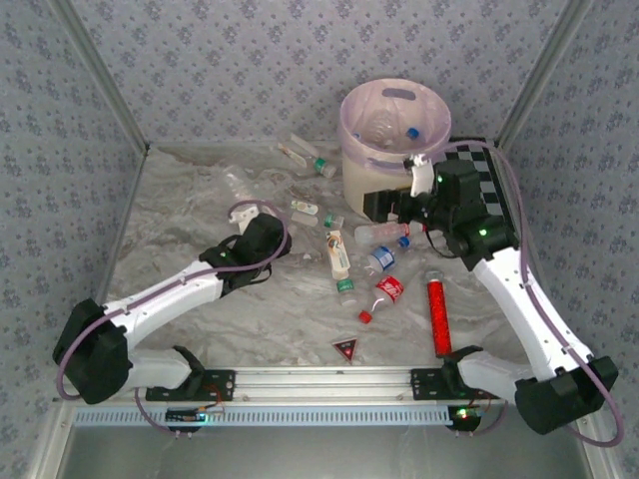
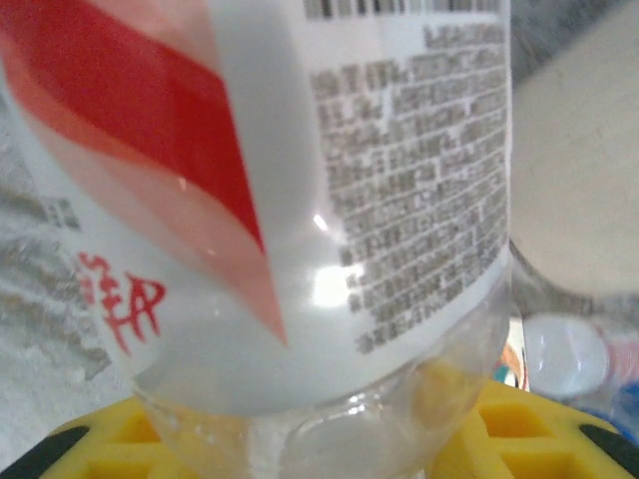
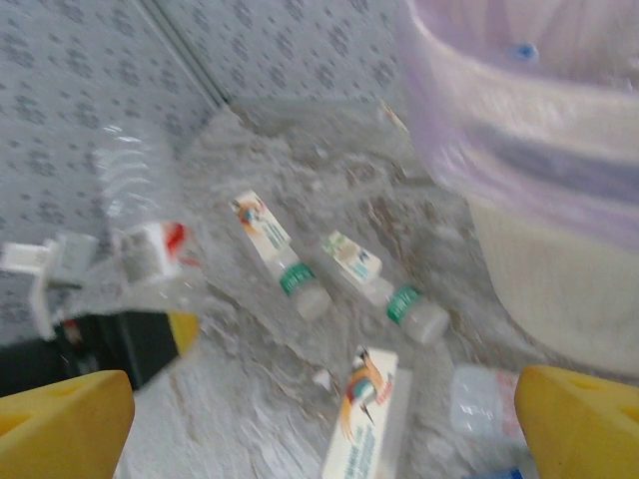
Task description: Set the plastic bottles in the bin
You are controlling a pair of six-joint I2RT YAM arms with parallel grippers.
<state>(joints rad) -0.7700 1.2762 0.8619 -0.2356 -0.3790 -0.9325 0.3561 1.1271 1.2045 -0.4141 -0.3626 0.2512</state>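
The plastic bottles [image 1: 305, 208] lie scattered on the crinkled pale surface [image 1: 170, 230] in front of the bin [image 1: 361, 165]. Most sit in a loose cluster between the two arms: an orange-labelled bottle [image 1: 337, 251], a green-capped bottle [image 1: 346, 289] just nearer than it, a blue-capped bottle [image 1: 379, 259] and a red-labelled bottle [image 1: 386, 290] with a red cap. A back pair [image 1: 308, 160] lies close to the bin's left side. The bin stands at the far side of the surface, lined with a pale pink bag, and a blue cap [image 1: 411, 131] shows inside it.

The left claw [image 1: 250, 218] is clamped on a held bottle [image 1: 243, 210]. From the left wrist its red-and-white label [image 2: 300, 200] sits hard against the lens, with the bottle's clear end wedged between the yellow fingers [image 2: 519, 429]. From the right wrist the held bottle [image 3: 140, 230] stands roughly upright out of that claw, crumpled clear plastic above the label.

The right claw [image 3: 324, 414] is spread wide with nothing between its yellow fingertips [image 3: 65, 419]. It is just in front of the bin wall [image 3: 559, 289], over the cluster.

A red glittery tube [image 1: 437, 314] lies by the right arm, a small red triangle [image 1: 345, 348] sits near the front rail, and a checkerboard [image 1: 489, 165] lies beside the bin on the right
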